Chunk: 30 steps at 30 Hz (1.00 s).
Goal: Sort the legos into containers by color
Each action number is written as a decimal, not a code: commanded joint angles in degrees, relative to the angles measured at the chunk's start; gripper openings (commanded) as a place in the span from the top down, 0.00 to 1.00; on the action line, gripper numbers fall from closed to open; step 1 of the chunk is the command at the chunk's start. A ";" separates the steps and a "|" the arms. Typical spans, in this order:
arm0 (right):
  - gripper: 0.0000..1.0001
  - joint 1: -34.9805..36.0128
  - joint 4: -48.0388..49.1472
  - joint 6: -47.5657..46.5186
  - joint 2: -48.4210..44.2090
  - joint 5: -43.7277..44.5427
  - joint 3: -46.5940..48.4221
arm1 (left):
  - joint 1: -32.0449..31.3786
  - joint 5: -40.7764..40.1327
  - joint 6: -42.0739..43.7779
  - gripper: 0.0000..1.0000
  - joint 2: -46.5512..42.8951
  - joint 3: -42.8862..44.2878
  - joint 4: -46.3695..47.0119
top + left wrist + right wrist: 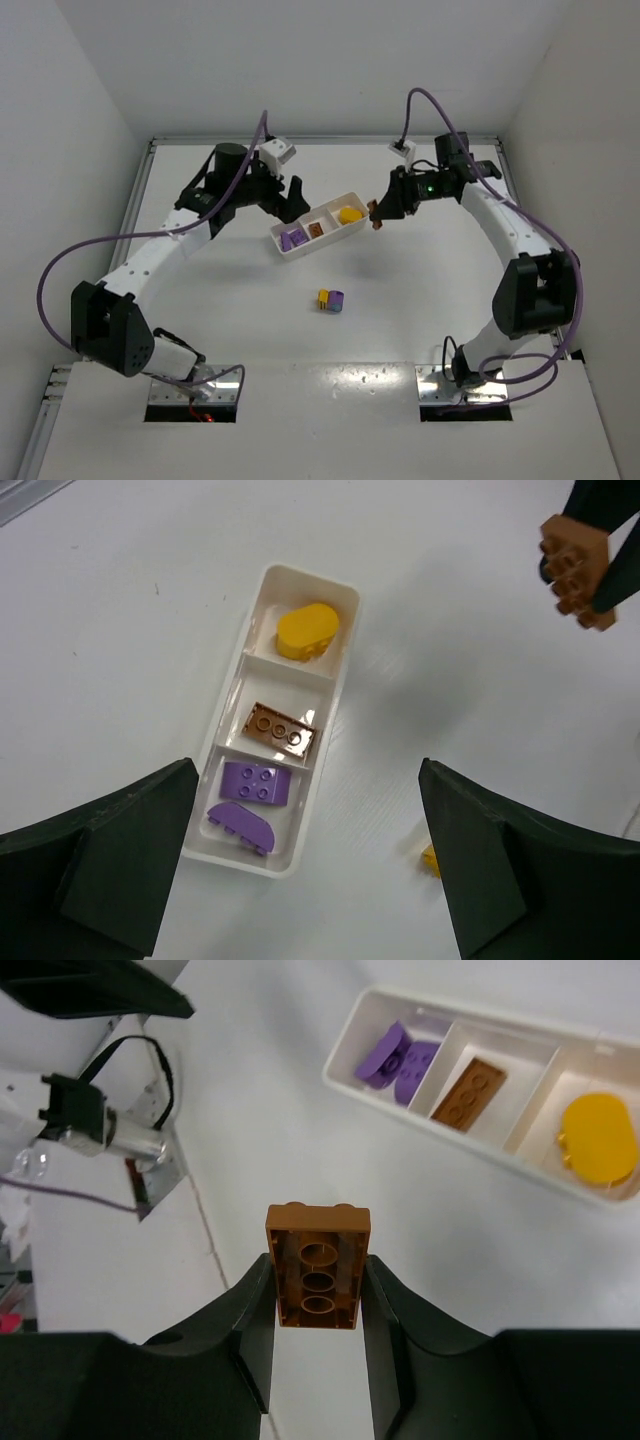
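Note:
The white three-compartment tray (276, 238) lies at mid-table. It holds two purple bricks (256, 783), one orange brick (279, 727) and a yellow rounded piece (306, 630), each colour in its own compartment. My right gripper (318, 1280) is shut on an orange brick (318, 1265), held in the air just right of the tray's yellow end (376, 222). My left gripper (307, 770) is open and empty above the tray's purple end. A yellow and purple stack (331, 300) sits on the table in front of the tray.
The table's raised rail (320, 140) runs along the back, with white walls on both sides. The arm bases stand on metal plates (195, 395) at the near edge. Purple cables (60, 270) loop beside each arm.

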 commanded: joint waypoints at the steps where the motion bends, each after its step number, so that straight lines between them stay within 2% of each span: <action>1: 0.92 2.98 10.15 9.15 2.91 6.99 4.17 | 3.49 2.73 -7.23 0.00 -1.71 -0.19 2.41; 3: 0.92 5.62 11.83 9.68 5.98 10.24 6.28 | 5.95 2.74 -10.31 0.00 -1.71 0.86 1.18; 7: 0.92 9.67 9.73 9.07 14.24 14.37 14.69 | 10.44 11.07 -9.79 0.00 -1.71 0.86 1.18; 12: 0.92 14.15 10.60 8.36 22.42 18.50 20.08 | 14.57 14.34 -9.26 0.00 -1.10 0.25 0.65; 15: 0.92 15.47 9.90 8.36 27.87 20.26 25.78 | 15.97 16.53 -8.74 0.00 -1.10 -0.46 0.65; 20: 0.92 17.06 12.88 8.36 32.44 22.56 26.50 | 17.73 19.87 -8.21 0.00 -0.58 -0.98 0.65; 24: 0.92 18.19 11.21 7.14 37.54 23.95 30.72 | 18.27 21.55 -8.21 0.00 0.04 -0.98 0.65; 26: 0.88 18.72 11.21 6.61 38.34 24.58 30.72 | 18.79 21.55 -7.68 0.00 0.04 -0.98 0.65; 27: 0.83 18.73 11.21 6.61 38.34 25.19 30.72 | 18.79 21.55 -7.68 0.00 0.04 -0.98 0.65; 29: 0.68 18.73 11.21 6.61 38.95 25.80 31.25 | 18.79 22.07 -6.98 0.00 0.04 -1.60 0.65; 30: 0.64 18.73 11.21 6.61 38.95 25.81 31.25 | 18.79 22.08 -6.28 0.00 0.04 -1.60 0.65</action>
